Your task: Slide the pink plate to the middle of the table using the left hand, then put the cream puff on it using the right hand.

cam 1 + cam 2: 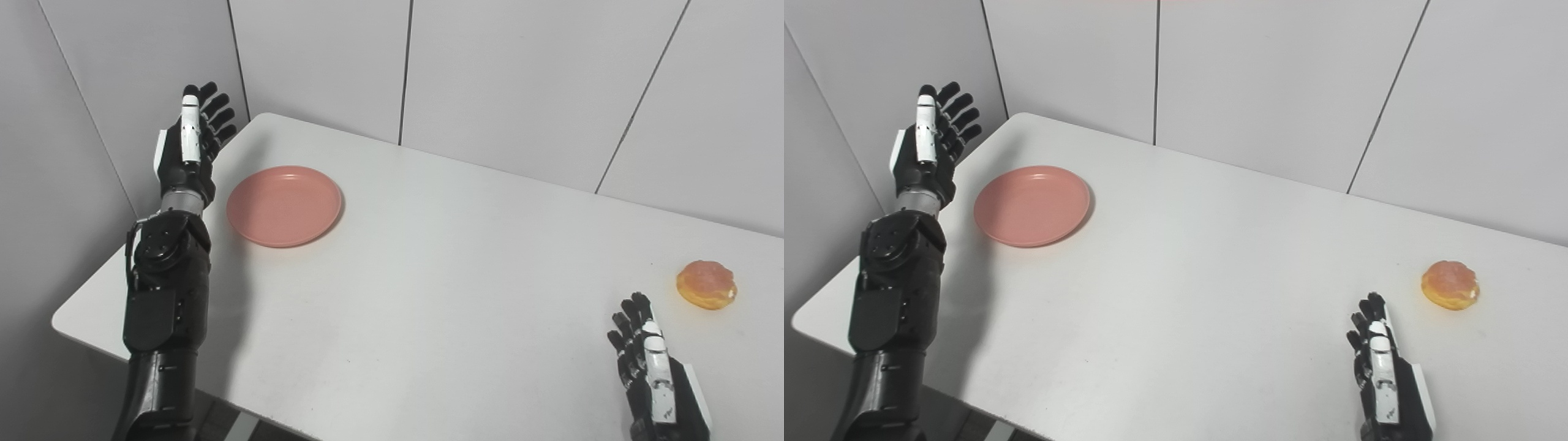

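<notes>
A round pink plate [284, 206] lies empty on the white table [429, 269], near its far left corner. My left hand [191, 144] is raised just left of the plate, fingers straight and apart, holding nothing and not touching the plate. A golden cream puff [706, 284] rests at the table's right side. My right hand [652, 367] sits low at the front right, short of the puff and to its left, fingers extended and empty.
Grey wall panels [502, 79] close in behind the table and along the left side, close to the left hand. The table's front left corner [61, 318] is rounded.
</notes>
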Motion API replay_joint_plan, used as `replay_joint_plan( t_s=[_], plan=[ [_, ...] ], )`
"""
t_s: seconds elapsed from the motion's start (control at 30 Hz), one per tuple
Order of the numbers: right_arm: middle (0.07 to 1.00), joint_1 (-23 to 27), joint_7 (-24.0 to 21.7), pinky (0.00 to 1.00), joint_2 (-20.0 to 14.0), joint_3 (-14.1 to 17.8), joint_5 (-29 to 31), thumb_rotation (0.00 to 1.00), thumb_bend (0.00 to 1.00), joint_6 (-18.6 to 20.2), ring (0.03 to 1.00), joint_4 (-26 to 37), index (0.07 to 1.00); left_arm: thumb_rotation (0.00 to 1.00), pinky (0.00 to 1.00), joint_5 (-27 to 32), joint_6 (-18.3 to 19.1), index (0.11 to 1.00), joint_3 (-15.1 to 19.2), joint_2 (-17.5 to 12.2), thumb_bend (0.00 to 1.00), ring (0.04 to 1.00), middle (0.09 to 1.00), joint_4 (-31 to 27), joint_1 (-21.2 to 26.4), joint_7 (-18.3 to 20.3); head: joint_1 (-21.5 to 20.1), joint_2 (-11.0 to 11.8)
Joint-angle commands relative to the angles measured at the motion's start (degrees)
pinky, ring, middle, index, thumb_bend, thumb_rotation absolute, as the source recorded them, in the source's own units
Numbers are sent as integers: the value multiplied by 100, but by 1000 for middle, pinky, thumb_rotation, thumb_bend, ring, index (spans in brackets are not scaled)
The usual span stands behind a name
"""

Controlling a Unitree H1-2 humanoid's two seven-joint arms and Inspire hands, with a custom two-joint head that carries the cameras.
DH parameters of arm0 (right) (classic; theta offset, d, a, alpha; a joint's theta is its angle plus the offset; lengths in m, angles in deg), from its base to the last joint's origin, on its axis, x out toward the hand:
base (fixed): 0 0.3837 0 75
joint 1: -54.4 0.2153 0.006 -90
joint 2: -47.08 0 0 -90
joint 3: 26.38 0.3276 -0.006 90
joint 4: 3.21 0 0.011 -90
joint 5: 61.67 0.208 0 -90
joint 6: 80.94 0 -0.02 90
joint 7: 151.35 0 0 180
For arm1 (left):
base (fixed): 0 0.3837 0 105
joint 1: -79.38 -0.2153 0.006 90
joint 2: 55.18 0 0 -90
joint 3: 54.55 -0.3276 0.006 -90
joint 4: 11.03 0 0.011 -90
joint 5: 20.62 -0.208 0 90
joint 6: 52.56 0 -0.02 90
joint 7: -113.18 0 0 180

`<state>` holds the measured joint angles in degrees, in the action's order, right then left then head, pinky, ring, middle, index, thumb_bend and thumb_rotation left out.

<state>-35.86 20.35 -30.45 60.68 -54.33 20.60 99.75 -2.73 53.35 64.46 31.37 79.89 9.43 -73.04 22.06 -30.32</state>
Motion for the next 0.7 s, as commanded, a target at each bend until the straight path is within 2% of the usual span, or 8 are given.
replay_joint_plan(
  t_s=[0.0, 0.2, 0.33, 0.47, 0.67],
  plan=[
    [1000, 98, -15, 1000, -7, 24, 41, 1000, 116, -181, 1000, 176, 1000, 1000, 863, 93, -19, 843, 40, -225, 395, 862, 861, -16, 249, 24, 4, -19],
    [1000, 104, 1, 1000, -11, 26, 37, 1000, 121, -69, 1000, 228, 1000, 1000, 885, 313, -69, 854, 138, -292, 395, 874, 873, 267, 288, 27, -4, -25],
    [1000, 111, -25, 1000, -32, 28, 41, 1000, 117, -154, 1000, 190, 1000, 1000, 878, 325, -204, 854, 80, -383, 395, 871, 873, 489, 273, 118, 10, -30],
    [1000, 112, -9, 1000, -23, 39, 48, 1000, 118, -141, 1000, 187, 1000, 974, 870, 397, -343, 859, 76, -415, 436, 872, 875, 692, 267, 214, 6, -36],
    [1000, 99, -19, 1000, -36, 27, 25, 1000, 127, -183, 1000, 183, 1000, 999, 869, 541, -336, 856, 151, -406, 397, 876, 877, 887, 302, 198, -1, -47]
  ],
)
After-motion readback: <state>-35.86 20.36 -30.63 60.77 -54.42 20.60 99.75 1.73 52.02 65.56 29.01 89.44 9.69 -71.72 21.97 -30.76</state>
